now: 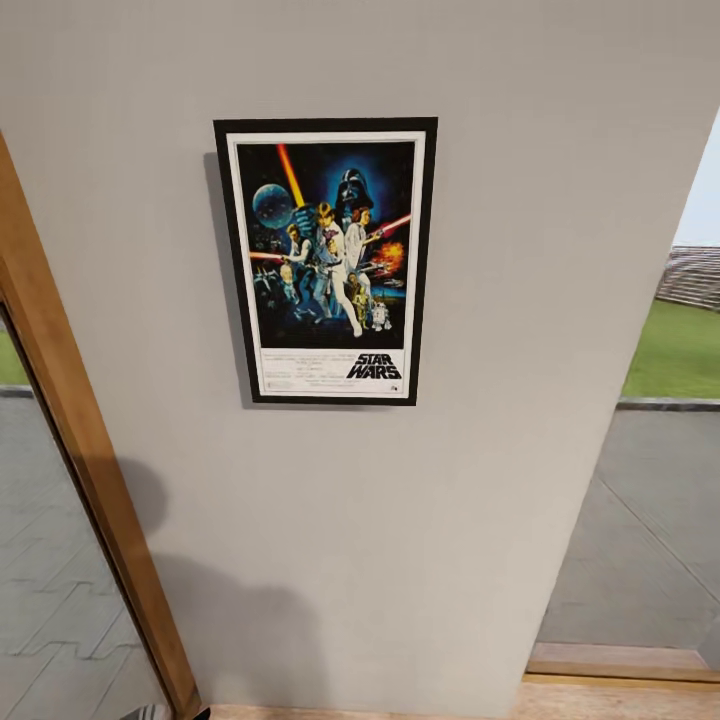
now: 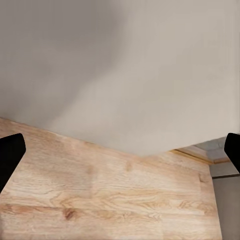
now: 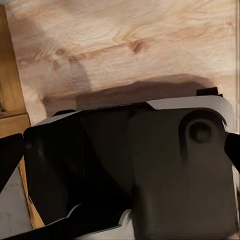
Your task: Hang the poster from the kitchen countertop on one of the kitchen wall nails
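Note:
The Star Wars poster (image 1: 326,260) hangs upright and flat on the plain light-grey wall (image 1: 400,520), at the upper middle of the head view, with no gripper touching it. The wall nail is hidden behind it, and the kitchen countertop is out of view. In the left wrist view my left gripper (image 2: 120,155) is open, its dark fingertips (image 2: 10,155) spread wide over the wooden floor (image 2: 100,200) at the foot of the wall. My right gripper (image 3: 120,150) is open too, with nothing between its fingers, and it points down at my own dark base (image 3: 150,170).
A wooden door frame (image 1: 80,450) slants along the left of the wall, with grey paving behind it. To the right, an opening (image 1: 650,520) shows paving and grass outside. A wooden threshold (image 1: 620,665) lies at the lower right.

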